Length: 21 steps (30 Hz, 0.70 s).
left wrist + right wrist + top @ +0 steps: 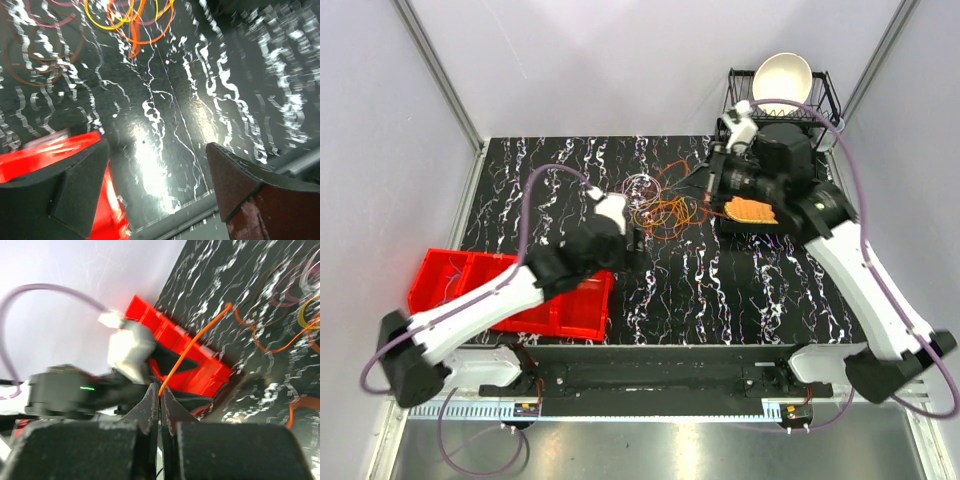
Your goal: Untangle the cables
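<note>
The cables [662,208] lie tangled at the table's middle: orange and yellow loops, with a white loop [642,188] at their far left. My right gripper [713,192] is just right of the pile. In the right wrist view it [160,392] is shut on an orange cable [195,342], which runs slack to the pile. My left gripper [633,243] is just near-left of the pile. In the left wrist view it [155,185] is open and empty above bare table, with orange loops [145,27], yellow loops [107,21] and brownish loops [35,55] ahead of it.
A red divided bin [470,285] sits at the near left under the left arm and also shows in the right wrist view [200,362]. A white bowl [782,78] rests in a black wire rack at the far right. An orange waffle-like piece [751,210] lies under the right arm.
</note>
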Each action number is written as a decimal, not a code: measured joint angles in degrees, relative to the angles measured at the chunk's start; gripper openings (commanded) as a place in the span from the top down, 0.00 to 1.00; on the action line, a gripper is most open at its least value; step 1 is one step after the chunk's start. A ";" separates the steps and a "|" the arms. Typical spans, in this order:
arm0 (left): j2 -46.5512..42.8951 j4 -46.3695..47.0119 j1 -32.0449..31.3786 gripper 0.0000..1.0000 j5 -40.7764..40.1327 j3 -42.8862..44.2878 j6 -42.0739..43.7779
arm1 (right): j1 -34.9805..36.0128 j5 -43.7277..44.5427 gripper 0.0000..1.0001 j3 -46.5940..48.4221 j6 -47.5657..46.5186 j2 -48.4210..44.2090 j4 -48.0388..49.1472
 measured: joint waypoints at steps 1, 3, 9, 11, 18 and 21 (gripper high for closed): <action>3.17 1.25 -1.62 0.16 -1.77 0.44 -0.46 | 0.00 1.36 1.00 1.01 -0.76 -1.29 -1.36; 7.45 3.41 -3.65 0.17 -4.15 0.50 -1.55 | -0.02 3.76 1.00 3.08 -1.86 -3.43 -3.34; 13.07 13.00 -6.10 0.17 -8.94 0.57 -3.93 | -0.11 8.11 1.00 9.16 -4.48 -7.74 -7.50; 14.99 15.91 -7.32 0.17 -10.36 1.42 -4.00 | -0.11 8.55 1.00 9.68 -5.11 -8.41 -8.48; 23.43 21.59 -12.55 0.29 -15.13 7.91 -3.17 | -0.11 10.32 1.00 9.86 -6.82 -7.76 -12.11; 24.76 22.34 -13.25 0.50 -18.16 9.20 -3.26 | -0.11 10.36 1.00 9.88 -7.39 -7.72 -13.07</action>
